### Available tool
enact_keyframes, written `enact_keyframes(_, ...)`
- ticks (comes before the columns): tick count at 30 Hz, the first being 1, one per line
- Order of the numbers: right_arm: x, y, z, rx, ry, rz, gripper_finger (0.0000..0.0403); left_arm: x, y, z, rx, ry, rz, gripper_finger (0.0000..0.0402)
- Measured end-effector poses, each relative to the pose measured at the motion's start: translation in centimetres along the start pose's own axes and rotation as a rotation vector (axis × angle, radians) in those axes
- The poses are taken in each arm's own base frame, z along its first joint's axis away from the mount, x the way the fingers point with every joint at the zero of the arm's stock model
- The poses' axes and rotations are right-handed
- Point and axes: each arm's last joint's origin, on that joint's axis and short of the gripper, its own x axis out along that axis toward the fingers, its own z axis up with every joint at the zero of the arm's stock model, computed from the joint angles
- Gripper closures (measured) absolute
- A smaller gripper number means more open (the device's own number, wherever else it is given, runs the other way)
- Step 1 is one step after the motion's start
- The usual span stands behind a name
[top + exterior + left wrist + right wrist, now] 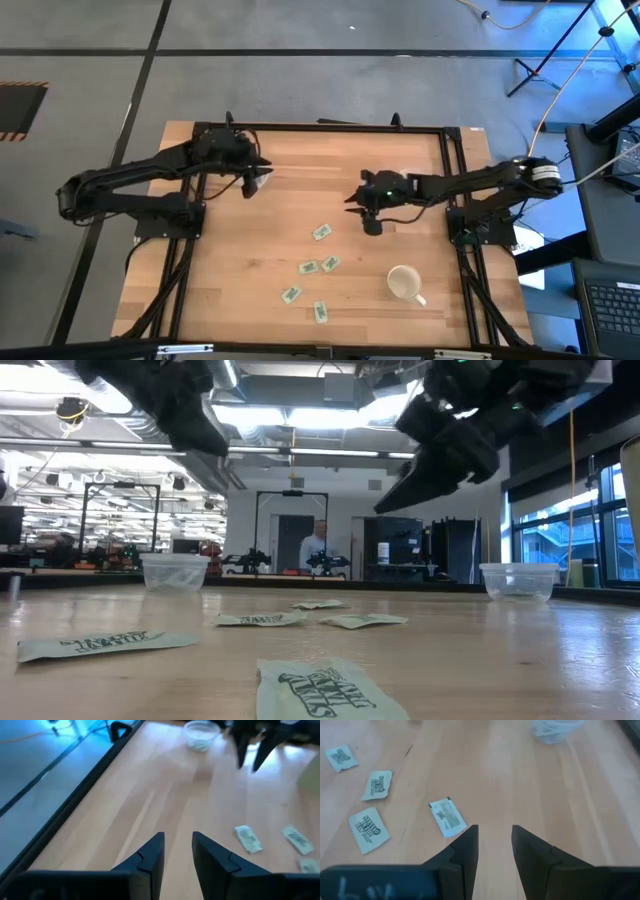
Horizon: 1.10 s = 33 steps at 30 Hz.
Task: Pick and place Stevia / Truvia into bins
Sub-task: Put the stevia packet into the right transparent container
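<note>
Several white-and-green Stevia packets [321, 232] lie flat on the wooden table, in the middle and toward the near edge; they also show in the right wrist view [447, 817] and the left wrist view [248, 839]. One clear cup [264, 178] stands right beside my left gripper [251, 186]. The other clear cup [200, 734] stands at the far right, beside my right arm. My left gripper [177, 851] is open and empty above the far left of the table. My right gripper [494, 845] is open and empty above the table, just beyond the farthest packet.
An opaque white mug [403, 283] with a handle stands near the table's right front. A dark frame [300, 128] runs along the table's far and side edges. In the low view a person [316, 548] stands far back in the room.
</note>
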Motion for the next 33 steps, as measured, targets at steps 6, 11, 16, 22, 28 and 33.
enact_keyframes(6, 3.8, 0.1, 0.7, -0.048, 0.068, 0.104, 0.0282, -0.9, -1.1, 0.1, 0.043, -0.037, -0.047, 0.0311)
enact_keyframes(11, 6.9, 0.0, 0.3, -0.057, 0.158, 0.127, 0.0282, -1.4, -1.6, 0.3, 0.075, -0.065, -0.07, 0.0311)
enact_keyframes(16, 8.9, 0.3, -0.1, -0.09, 0.198, 0.148, 0.0282, -1.8, -1.7, 0.3, 0.08, -0.082, -0.076, 0.0314)
enact_keyframes(22, 10.3, 0.9, 0.0, -0.096, 0.204, 0.196, 0.0282, -1.8, -1.7, 0.2, 0.079, -0.073, -0.071, 0.0315)
enact_keyframes(28, 11.0, 1.0, -0.6, -0.094, 0.228, 0.201, 0.0282, -1.8, -1.7, 0.2, 0.078, -0.067, -0.069, 0.0315)
enact_keyframes(33, 11.8, 1.1, -1.4, -0.089, 0.243, 0.203, 0.0282, -1.7, -1.7, 0.2, 0.076, -0.066, -0.069, 0.0316)
